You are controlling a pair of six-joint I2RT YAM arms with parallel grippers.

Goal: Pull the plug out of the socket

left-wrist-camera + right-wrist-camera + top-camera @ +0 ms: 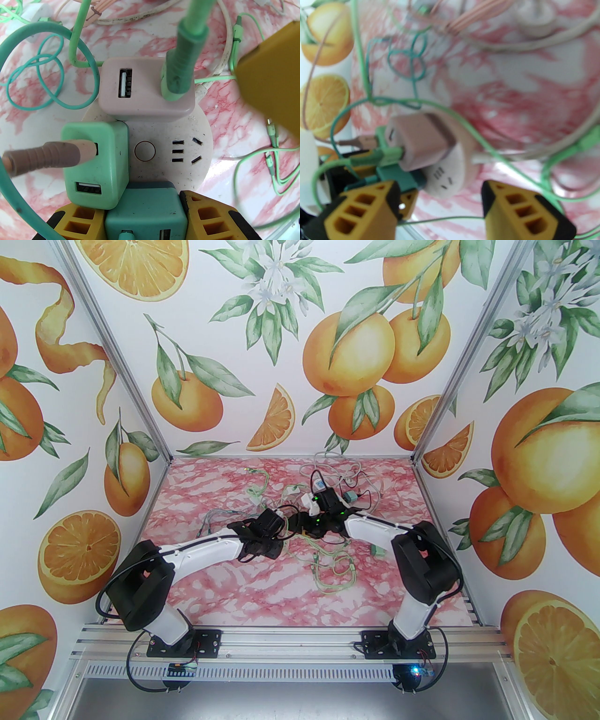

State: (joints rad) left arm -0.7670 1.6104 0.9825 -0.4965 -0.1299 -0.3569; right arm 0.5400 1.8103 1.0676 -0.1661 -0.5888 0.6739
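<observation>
A round white socket hub (168,131) carries three plugs: a pink adapter (145,89) with a green USB cable, a light green adapter (98,164) with a brown cable, and a teal adapter (145,211). My left gripper (144,222) is shut on the teal adapter, its yellow fingers (77,222) pressing both sides. In the right wrist view the hub (452,173) faces left and my right gripper (440,208) stands open, its fingers (525,211) on either side of the hub's lower rim. From above, the left gripper (293,522) and right gripper (313,516) meet mid-table.
Loose green, teal, white and pink cables (328,563) lie tangled over the pink marble table (243,587) around both grippers. A teal adapter (350,497) and a green one (376,550) lie near the right arm. Printed walls close in the back and sides.
</observation>
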